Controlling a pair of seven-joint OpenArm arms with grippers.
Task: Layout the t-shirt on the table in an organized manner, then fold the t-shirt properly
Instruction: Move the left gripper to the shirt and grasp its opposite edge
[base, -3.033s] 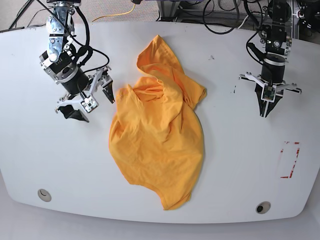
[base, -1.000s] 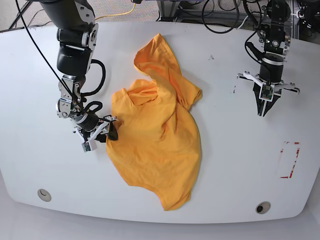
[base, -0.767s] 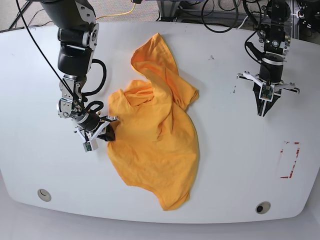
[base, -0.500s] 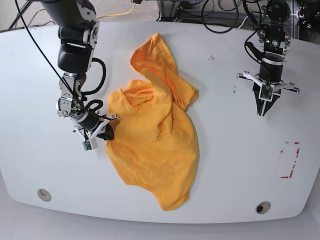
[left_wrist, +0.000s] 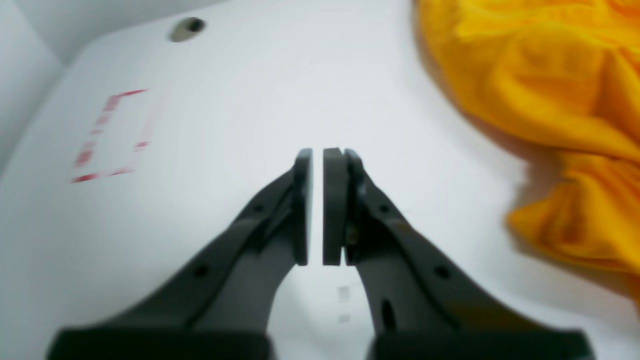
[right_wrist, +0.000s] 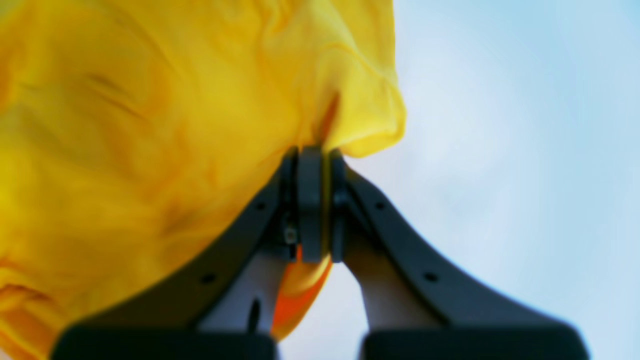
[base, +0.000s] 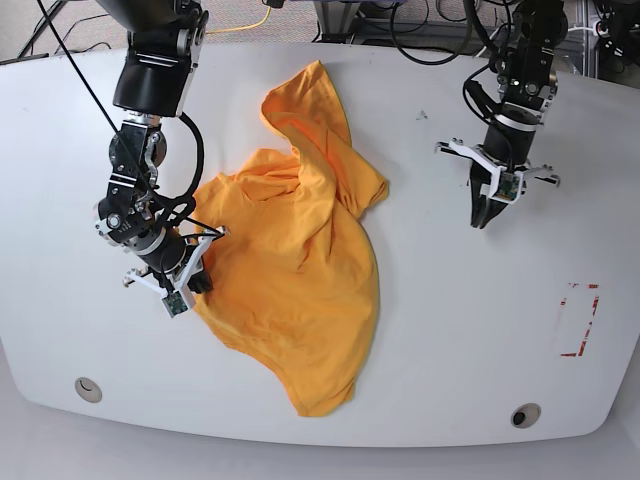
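The orange-yellow t-shirt (base: 300, 260) lies crumpled across the middle of the white table (base: 60, 120), one part trailing toward the back. My right gripper (base: 197, 287) is at the shirt's left edge, shut on a fold of it. In the right wrist view, t-shirt (right_wrist: 150, 125) fabric is pinched between the pads of the right gripper (right_wrist: 320, 150) and hangs out below them. My left gripper (base: 479, 222) points down at bare table right of the shirt, shut and holding nothing. The left wrist view shows the left gripper (left_wrist: 317, 150) well apart from the t-shirt (left_wrist: 550, 75).
A red-tape rectangle (base: 580, 320) marks the table's right side, also seen as the red-tape rectangle (left_wrist: 110, 135). Round grommets sit at the front left (base: 88, 390) and front right (base: 526, 415). Cables and equipment crowd the area behind the table's far edge.
My right gripper closed on the shirt's left edge, and the cloth shifted slightly left. My left arm moved left, closer to the shirt, still shut.
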